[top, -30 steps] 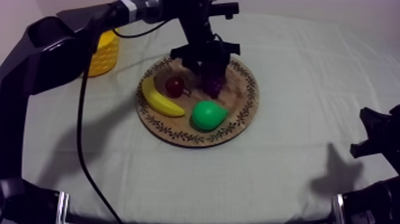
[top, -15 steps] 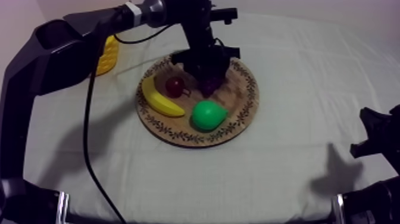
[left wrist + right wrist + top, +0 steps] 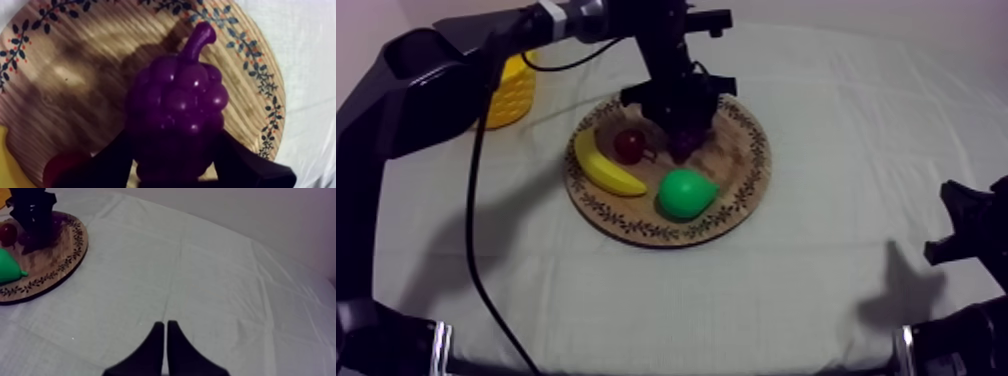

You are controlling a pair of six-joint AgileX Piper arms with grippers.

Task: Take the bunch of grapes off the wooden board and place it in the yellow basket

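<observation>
**Grapes between the fingers, lift to come**

We are working with our left gripper (image 3: 678, 120), which is standing over the wooden board (image 3: 736, 190) with the bunch of grapes (image 3: 175, 100) right between its fingers (image 3: 100, 165). The fingers are spread about as wide as the bunch and are pressing on both its flanks, near its broad end, so we are judging the grip as made. The stem is pointing away from the gripper, out past the fingertips. The bunch is looking as though it is sitting on the board; we cannot tell whether it is clearing the wood yet.

To do this step well, we are wanting a straight rise before any sideways travel. The small red fruit (image 3: 629, 145) is lying just beside one finger, with the banana (image 3: 604, 168) beyond it and the pear (image 3: 686, 193) near the gripper's other side. A slanted pull could be knocking them. The rounded berries may be slipping, so a steady squeeze seems wise. The yellow basket (image 3: 514, 90) is waiting well apart from the gripper, off the board, back along our arm's own side.

The left arm is reaching in over the board with its wrist bent steeply down. Our right gripper (image 3: 165, 338) is resting over bare cloth, fingers lying together on nothing, far from the board.
</observation>
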